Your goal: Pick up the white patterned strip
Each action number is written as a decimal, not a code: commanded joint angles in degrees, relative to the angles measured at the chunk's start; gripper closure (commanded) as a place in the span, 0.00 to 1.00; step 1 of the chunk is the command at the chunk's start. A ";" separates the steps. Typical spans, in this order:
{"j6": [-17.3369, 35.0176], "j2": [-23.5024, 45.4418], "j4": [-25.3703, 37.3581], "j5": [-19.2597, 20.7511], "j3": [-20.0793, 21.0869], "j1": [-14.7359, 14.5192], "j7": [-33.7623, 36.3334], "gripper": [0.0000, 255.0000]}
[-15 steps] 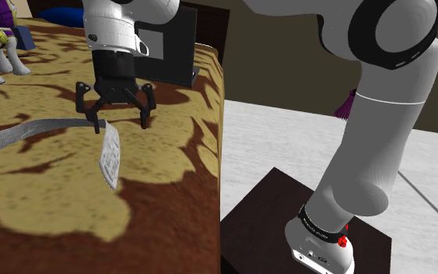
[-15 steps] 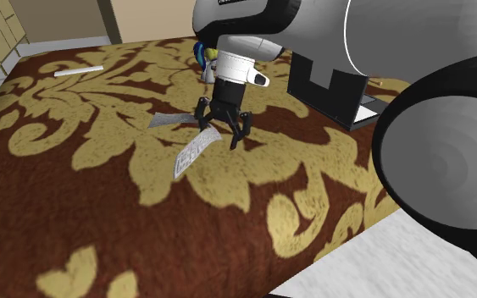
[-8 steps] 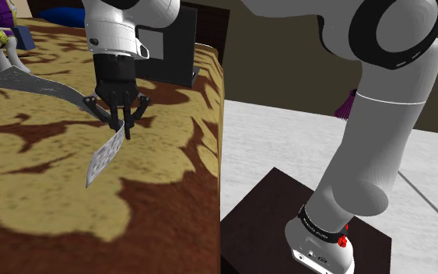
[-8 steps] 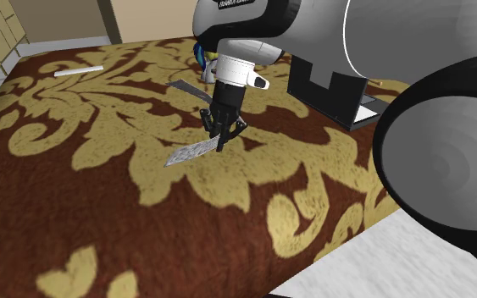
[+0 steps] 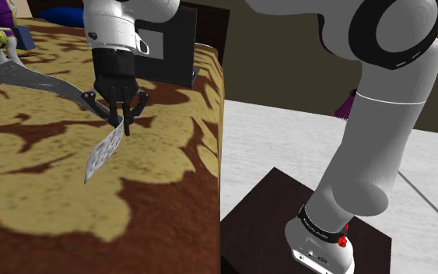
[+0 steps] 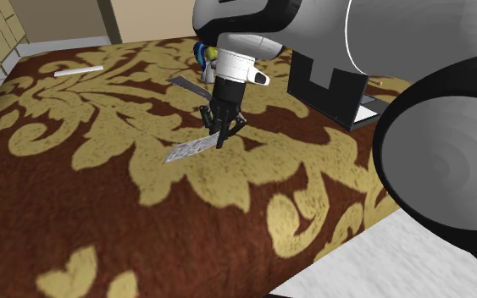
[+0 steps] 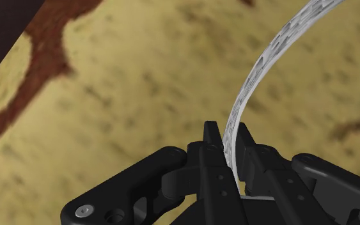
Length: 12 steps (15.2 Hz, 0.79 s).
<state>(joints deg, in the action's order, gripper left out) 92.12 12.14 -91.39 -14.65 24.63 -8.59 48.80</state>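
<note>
Lifting should be done straight up and slowly: the white patterned strip is pinched between the closed fingers over the bed, its near end hanging free, so the thin strip could be pulled loose by any sideways swing.

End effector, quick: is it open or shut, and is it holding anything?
End effector: closed, clasping the white patterned strip between its fingers.
</note>
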 commanded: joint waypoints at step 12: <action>-9.78 1.18 11.33 0.32 0.25 -0.32 3.06 1.00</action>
<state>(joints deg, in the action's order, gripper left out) 83.30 13.07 -81.30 -14.39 24.85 -8.85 51.55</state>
